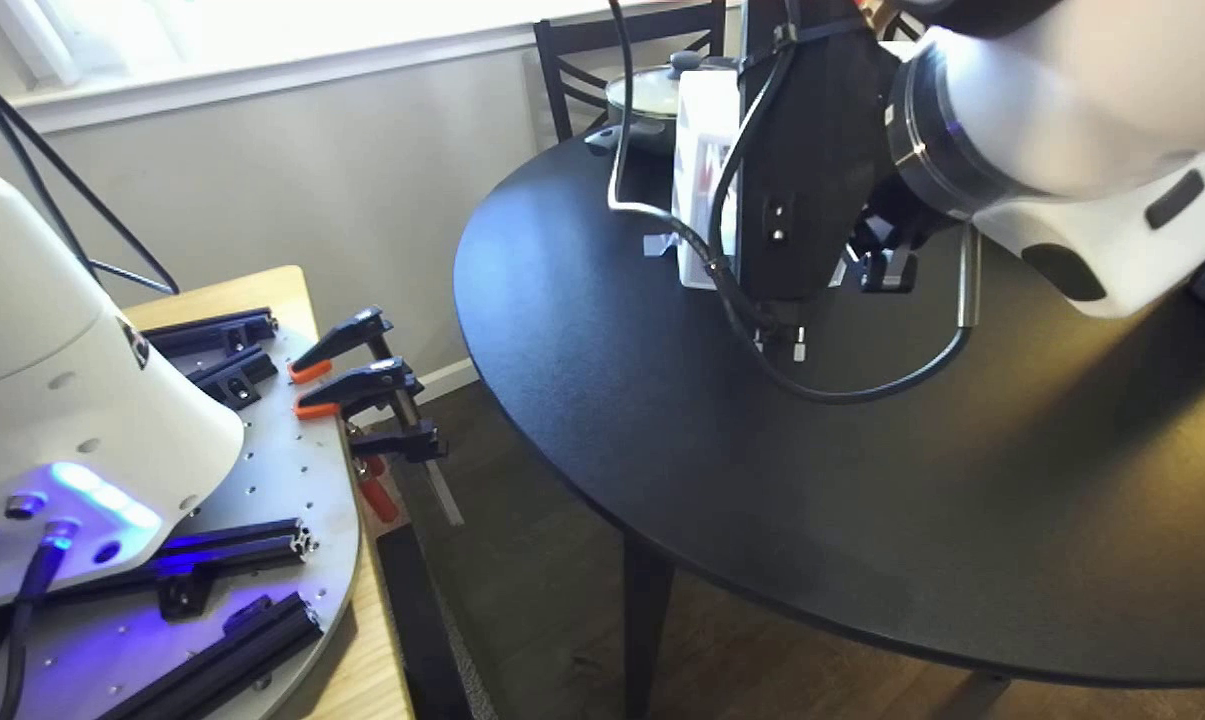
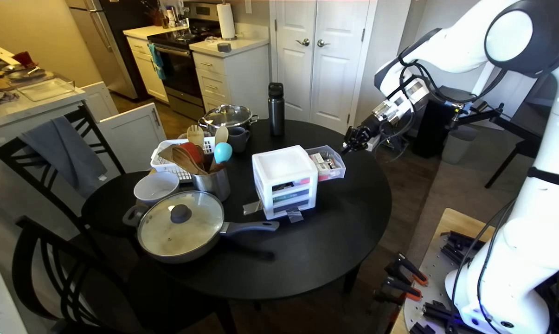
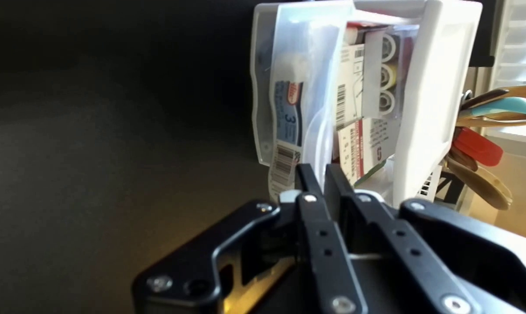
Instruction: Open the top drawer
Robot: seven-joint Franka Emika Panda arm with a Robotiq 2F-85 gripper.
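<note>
The top drawer (image 2: 337, 173) stands well out of its white organiser (image 2: 285, 163), at 2 o'clock from it in an exterior view, with small boxes (image 3: 350, 87) in plain sight inside. So I judge the step in hand to be the pull itself: the opening is not yet done, and what remains is to draw the drawer further out.

My pincer (image 3: 319, 169) is right at that drawer; in the wrist view the front wall (image 3: 308, 52) lies at 12 o'clock from it and the organiser's top at 2 o'clock. My fingers (image 3: 311, 209) are close together, only a slim gap between them, and the wall's edge runs down to that gap. Whether I am clenched on the edge or merely have it behind my tips, I cannot tell; in an exterior view the tips show just beside the drawer, at its 2 o'clock, too small to make out any contact.

Next, more pull is called for, though too much could bring the drawer clear of the organiser and drop it on the table (image 2: 349, 218). Once it is far enough out, I should part my fingers first, then back off gently, away from the front wall, without tugging or tipping anything
</note>
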